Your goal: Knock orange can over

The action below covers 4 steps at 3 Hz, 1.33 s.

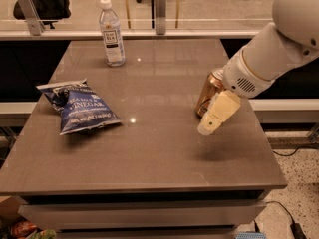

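The orange can point(207, 94) stands near the table's right edge, leaning a little with its top toward the right. The white arm partly covers its top and right side. My gripper point(215, 116) hangs from the white arm at the right. It sits directly in front of and against the can's lower right side, pointing down and left with its tip just above the table.
A blue chip bag point(79, 107) lies on the left of the grey table point(149, 148). A clear water bottle point(112, 33) stands at the back left. The table's right edge is just beyond the can. A glass rail runs along the back.
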Each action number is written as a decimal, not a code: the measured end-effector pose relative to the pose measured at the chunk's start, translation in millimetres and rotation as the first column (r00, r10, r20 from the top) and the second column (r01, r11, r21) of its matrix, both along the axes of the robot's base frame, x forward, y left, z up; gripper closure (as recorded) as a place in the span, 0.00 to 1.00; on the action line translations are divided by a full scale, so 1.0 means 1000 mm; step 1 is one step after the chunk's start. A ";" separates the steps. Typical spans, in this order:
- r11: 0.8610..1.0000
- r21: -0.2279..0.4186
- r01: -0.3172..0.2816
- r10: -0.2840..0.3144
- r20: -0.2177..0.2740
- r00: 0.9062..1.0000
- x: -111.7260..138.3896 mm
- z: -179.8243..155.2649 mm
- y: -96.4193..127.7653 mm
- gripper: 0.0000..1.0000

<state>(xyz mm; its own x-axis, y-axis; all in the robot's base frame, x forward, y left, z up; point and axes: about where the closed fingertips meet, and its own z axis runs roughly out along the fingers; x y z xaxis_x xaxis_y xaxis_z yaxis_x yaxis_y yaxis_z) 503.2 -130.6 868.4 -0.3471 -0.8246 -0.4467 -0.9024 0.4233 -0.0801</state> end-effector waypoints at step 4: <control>0.994 0.055 0.091 -0.095 0.076 0.993 0.027 0.026 -0.037 0.00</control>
